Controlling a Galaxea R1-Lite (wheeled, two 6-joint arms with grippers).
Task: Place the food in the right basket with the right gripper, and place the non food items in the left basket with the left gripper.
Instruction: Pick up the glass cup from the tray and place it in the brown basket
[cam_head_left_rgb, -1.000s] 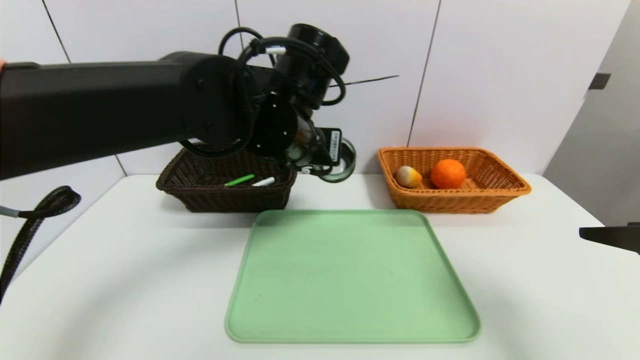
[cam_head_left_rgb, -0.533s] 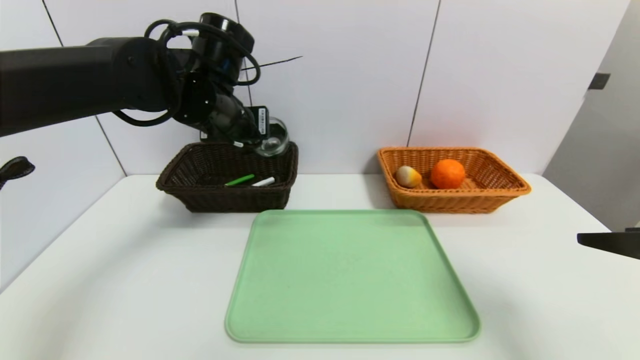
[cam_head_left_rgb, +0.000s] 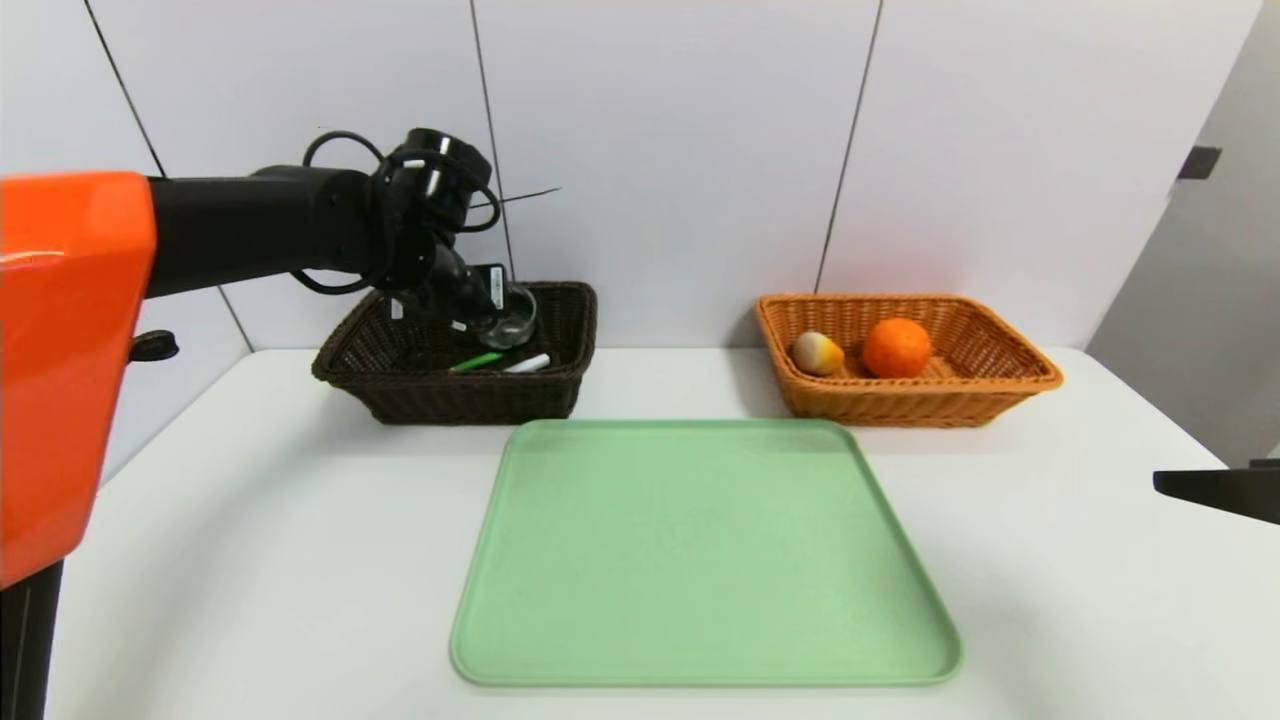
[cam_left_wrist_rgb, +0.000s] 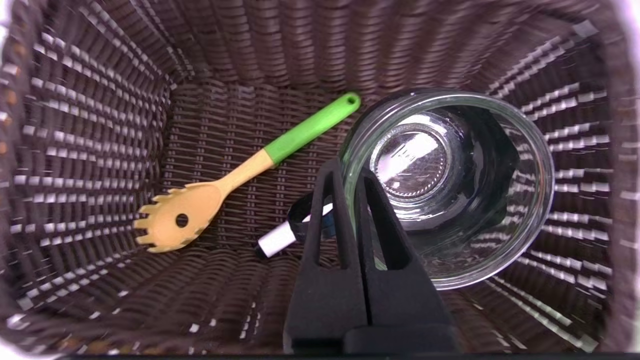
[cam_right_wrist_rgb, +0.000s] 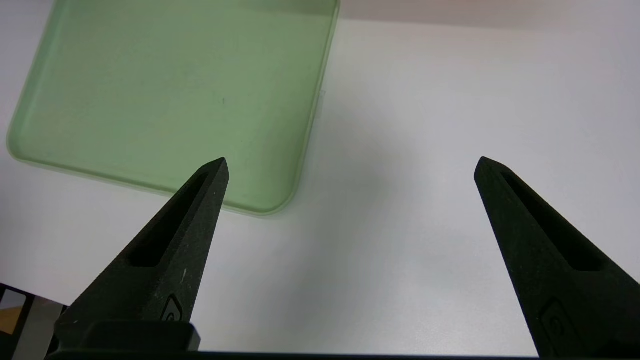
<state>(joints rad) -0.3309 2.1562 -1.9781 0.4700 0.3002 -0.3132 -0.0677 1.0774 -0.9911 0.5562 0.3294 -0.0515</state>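
Observation:
My left gripper (cam_head_left_rgb: 497, 312) (cam_left_wrist_rgb: 348, 172) is shut on the rim of a clear glass bowl (cam_left_wrist_rgb: 450, 185) (cam_head_left_rgb: 510, 318), one finger inside and one outside, and holds it just above the floor of the dark brown left basket (cam_head_left_rgb: 400, 385) (cam_left_wrist_rgb: 100, 100). In that basket lie a green-handled wooden pasta spoon (cam_left_wrist_rgb: 225, 190) (cam_head_left_rgb: 478, 360) and a white marker (cam_left_wrist_rgb: 280, 237) (cam_head_left_rgb: 527, 363). The orange right basket (cam_head_left_rgb: 1000, 385) holds an orange (cam_head_left_rgb: 896, 347) and a white and yellow food item (cam_head_left_rgb: 817, 353). My right gripper (cam_right_wrist_rgb: 350, 162) hangs open over bare table at the right edge, nothing between its fingers.
A green tray (cam_head_left_rgb: 700, 560) (cam_right_wrist_rgb: 165, 90) lies bare in the middle of the white table (cam_head_left_rgb: 250, 520), in front of both baskets. A white panelled wall stands right behind the baskets.
My left arm has swung left and down with the glass bowl, from between the baskets to inside the dark left basket. The right arm has hardly moved.

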